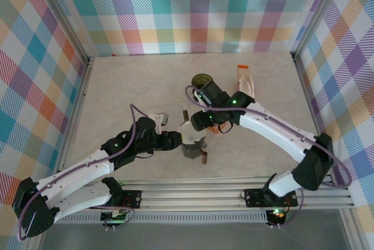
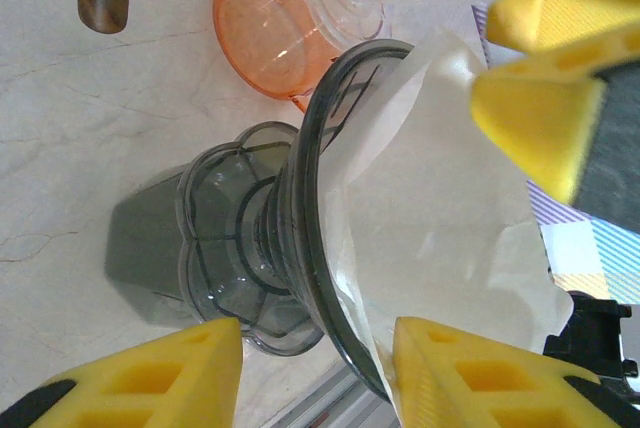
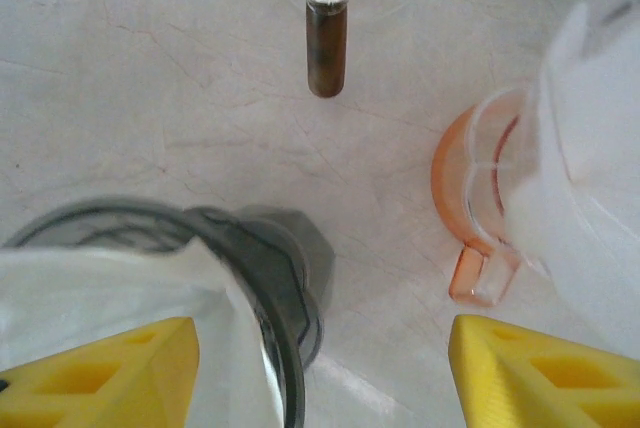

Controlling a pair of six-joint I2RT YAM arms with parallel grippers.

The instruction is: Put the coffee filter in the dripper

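Note:
The grey see-through dripper sits on a grey see-through vessel on the table, just in front of the arms in the top view. A white paper coffee filter lies inside its cone and sticks out over the rim. My left gripper is open, its jaws straddling the dripper's rim. One yellow finger lies against the filter, and the other stands apart from the rim. My right gripper hangs open above the dripper, with one finger over the filter, and holds nothing.
An orange dripper with something white in it stands right beside the grey one. A brown stick with a clear end lies beyond. A dark green round thing and a pack of filters sit farther back.

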